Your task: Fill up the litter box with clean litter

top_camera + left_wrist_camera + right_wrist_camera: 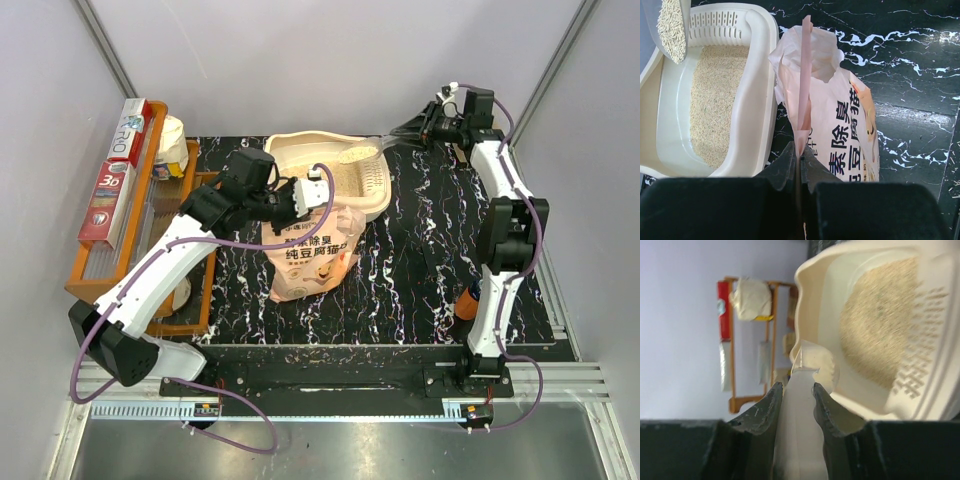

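The cream litter box point(372, 200) lies at the back centre of the black marble table, with a layer of clean litter point(715, 105) in it and its slotted grille point(715, 22) at the right end. The pink-and-white litter bag point(312, 250) stands open in front of the box. My left gripper point(800, 152) is shut on the bag's pink top flap point(804, 75). My right gripper point(798, 385) is shut on the clear handle point(800, 430) of a scoop point(358, 153). The scoop carries litter point(671, 25) above the box's grille end.
An orange wooden tray point(100, 270) runs along the left edge, holding long red-and-white roll boxes point(120, 175) and a white bundle point(172, 150). A small orange object point(466, 303) sits beside the right arm's lower link. Grey walls close in on both sides.
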Available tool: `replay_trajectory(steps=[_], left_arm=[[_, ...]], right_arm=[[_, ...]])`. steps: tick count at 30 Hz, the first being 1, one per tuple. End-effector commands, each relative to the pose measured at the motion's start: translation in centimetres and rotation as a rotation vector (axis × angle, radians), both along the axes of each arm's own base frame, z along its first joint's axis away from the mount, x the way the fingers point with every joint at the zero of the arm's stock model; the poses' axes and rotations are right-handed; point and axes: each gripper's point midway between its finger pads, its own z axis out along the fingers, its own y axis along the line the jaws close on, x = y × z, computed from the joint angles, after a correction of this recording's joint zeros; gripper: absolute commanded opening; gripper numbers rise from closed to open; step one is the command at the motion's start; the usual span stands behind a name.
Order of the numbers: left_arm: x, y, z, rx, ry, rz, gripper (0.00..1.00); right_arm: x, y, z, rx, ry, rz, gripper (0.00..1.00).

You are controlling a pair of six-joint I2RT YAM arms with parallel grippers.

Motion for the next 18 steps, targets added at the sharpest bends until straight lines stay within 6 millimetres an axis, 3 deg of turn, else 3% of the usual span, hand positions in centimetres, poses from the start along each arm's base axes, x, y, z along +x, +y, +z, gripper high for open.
replay_trajectory(steps=[1,7,12,18], left_arm=[[0.1,-0.2,5.3,-0.104,-0.155,0.004,0.0],[-0.3,0.3,4.8,-0.091,-0.142,0.013,0.0],[-0.6,0.5,4.6,-0.086,-0.143,0.01,0.0],[-0.8,0.4,4.6,-0.1,-0.151,0.0,0.0]], right_arm=[[2.7,0.6,-1.1,-0.156,-0.032,-0.128,0.0],[5.8,1.2,-2.1,-0.354,-0.086,-0.236,0.0],[8.2,2.2,-1.4,-0.47,-0.185,-0.329,0.0],[7.2,6.8,-1.2,-0.503,-0.253,-0.266,0.0]])
